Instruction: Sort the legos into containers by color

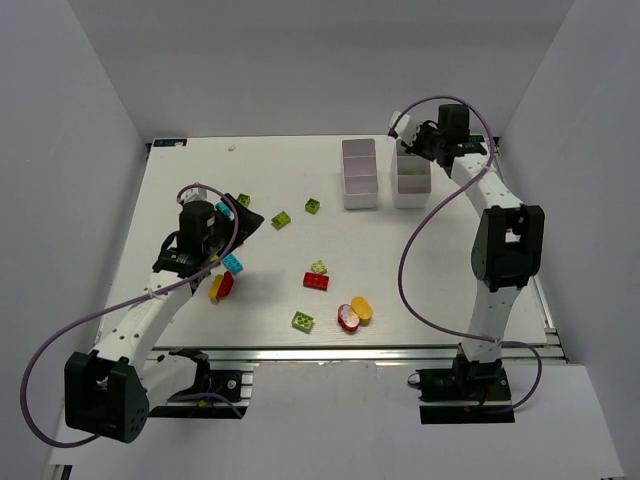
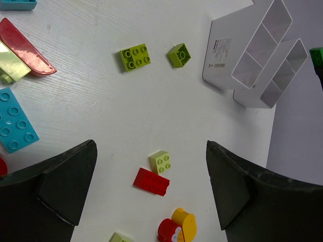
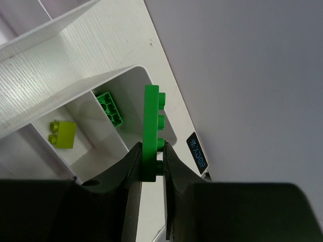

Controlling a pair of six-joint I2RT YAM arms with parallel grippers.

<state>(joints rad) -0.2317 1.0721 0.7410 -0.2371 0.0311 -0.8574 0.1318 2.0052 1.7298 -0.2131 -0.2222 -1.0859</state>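
**Left:** the left gripper [image 1: 243, 212] hangs with its jaws wide apart and nothing between them. Below and beside it, loose legos [image 1: 317, 281] lie scattered over the near half of the table [image 1: 200, 170]: cyan, red, yellow, orange and several lime, all unsorted.

**Centre:** no brick is visible in the left bin [image 1: 359, 175].

**Right:** the right gripper [image 3: 150, 164] pinches a green plate [image 3: 150, 121] at the far end of the right bin [image 3: 126, 70]. Its compartments hold one green brick [image 3: 110, 107] and one lime brick [image 3: 62, 134].

**Progress, as judged:** early, with most of the sorting still to do.
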